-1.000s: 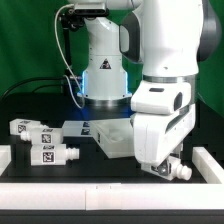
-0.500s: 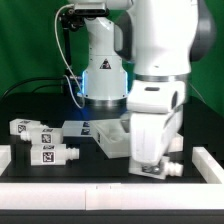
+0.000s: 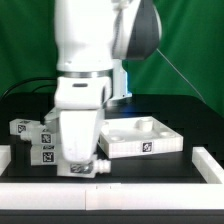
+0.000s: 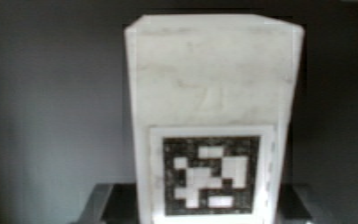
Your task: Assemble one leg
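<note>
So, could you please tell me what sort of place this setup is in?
Most likely a robotics lab bench. A green backdrop hangs behind a black table, a white robot arm works over it, and the white parts carry marker tags, like the leg.

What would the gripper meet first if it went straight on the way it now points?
Most likely the leg: it fills the wrist view right ahead of the gripper. How near is unclear.
</note>
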You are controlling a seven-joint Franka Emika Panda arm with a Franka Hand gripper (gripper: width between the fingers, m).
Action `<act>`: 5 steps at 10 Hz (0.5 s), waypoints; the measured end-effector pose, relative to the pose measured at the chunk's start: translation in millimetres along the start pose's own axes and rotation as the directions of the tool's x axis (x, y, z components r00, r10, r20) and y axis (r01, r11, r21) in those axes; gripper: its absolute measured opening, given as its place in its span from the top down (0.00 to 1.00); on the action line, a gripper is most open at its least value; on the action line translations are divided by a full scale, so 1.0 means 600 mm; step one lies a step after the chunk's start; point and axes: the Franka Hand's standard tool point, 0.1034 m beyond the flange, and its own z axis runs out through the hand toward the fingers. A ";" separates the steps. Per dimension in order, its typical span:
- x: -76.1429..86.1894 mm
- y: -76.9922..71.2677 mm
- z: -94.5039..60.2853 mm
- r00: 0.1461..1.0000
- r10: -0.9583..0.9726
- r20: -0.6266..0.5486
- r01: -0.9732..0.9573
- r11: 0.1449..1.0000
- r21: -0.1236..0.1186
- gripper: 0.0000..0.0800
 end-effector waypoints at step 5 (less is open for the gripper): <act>-0.054 0.037 -0.002 1.000 -0.030 0.001 0.030 0.999 -0.013 0.64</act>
